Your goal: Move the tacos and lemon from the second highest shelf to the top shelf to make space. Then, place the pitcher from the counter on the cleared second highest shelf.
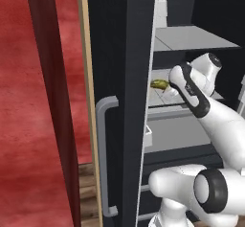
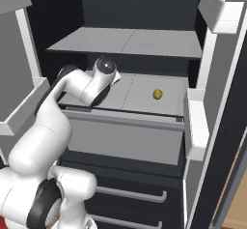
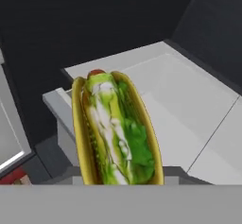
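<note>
Tacos [image 3: 116, 128] fill hand view, lemon [image 2: 157, 94] in right base view

base views flank fridge shelves [image 2: 130, 42], hand view close

Tacos [image 1: 159, 84] are held just above the second highest shelf [image 1: 165, 101].

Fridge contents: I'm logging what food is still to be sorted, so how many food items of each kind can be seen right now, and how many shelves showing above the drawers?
Tacos: 1, the taco in front of the hand camera.
Lemons: 1, the lemon on the second highest shelf.
Shelves: 2, that one and the top shelf above it.
Total: 2 food items, 2 shelves.
</note>
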Available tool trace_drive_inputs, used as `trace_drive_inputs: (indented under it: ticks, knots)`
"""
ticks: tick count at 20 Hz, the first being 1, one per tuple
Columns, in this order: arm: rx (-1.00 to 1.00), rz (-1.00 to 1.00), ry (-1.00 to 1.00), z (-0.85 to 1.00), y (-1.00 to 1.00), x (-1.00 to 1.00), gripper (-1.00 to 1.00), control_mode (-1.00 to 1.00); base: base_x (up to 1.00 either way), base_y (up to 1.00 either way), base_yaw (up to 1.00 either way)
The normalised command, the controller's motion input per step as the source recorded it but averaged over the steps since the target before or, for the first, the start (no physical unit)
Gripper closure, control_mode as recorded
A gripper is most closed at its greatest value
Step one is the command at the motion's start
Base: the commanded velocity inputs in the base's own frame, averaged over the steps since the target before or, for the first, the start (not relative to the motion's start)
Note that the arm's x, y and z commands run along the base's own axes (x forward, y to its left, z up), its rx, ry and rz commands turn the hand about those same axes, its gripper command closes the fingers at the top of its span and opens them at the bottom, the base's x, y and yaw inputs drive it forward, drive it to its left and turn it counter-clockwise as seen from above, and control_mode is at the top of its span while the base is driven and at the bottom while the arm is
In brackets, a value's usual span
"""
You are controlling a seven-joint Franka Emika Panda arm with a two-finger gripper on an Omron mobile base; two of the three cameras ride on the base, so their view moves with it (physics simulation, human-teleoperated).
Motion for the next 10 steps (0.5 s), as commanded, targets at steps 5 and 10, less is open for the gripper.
trace_drive_inputs:
  ticks: [5,10]
  knots:
    - [0.00,0.00,-0.22,0.87,0.00,-0.35,1.00,-1.00,0.00,0.00,0.00]
    - [0.00,0.00,-0.21,0.80,0.00,-0.05,1.00,-1.00,0.00,0.00,0.00]
